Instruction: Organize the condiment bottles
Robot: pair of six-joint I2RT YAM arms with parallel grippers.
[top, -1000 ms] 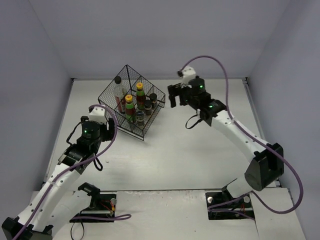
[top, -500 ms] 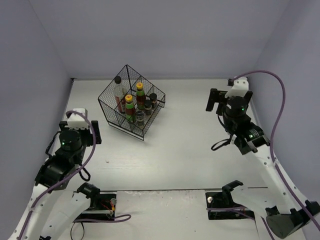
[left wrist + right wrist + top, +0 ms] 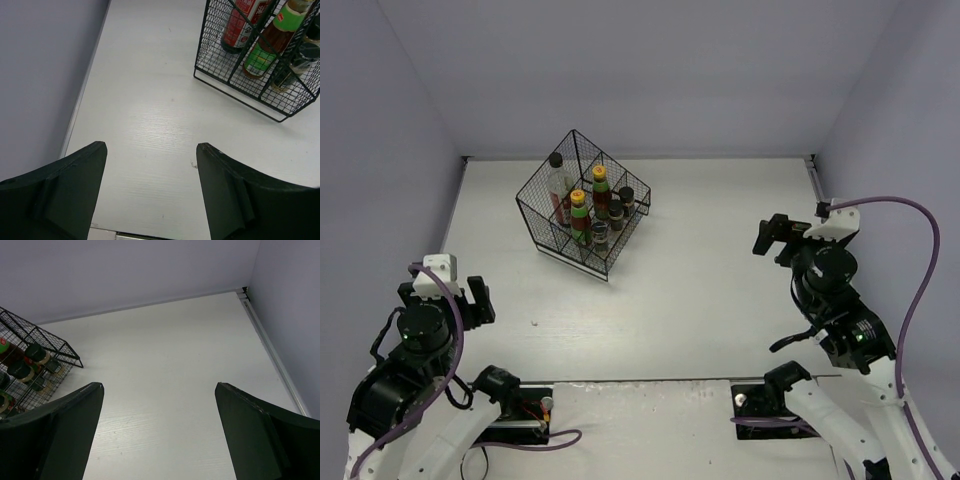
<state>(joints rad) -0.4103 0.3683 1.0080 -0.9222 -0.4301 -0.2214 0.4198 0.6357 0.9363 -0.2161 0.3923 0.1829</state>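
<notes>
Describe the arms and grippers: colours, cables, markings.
The left arm and right arm have white links and black joints, each with a green light. A purple cable loops along each. Gripper fingers are flat matte black wedges. No markings visible.

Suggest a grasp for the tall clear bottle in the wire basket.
Probably the neck just under the black cap, coming straight down from above: the tall clear bottle stands upright in its compartment, and the mesh of the wire basket fences its body all round.
</notes>
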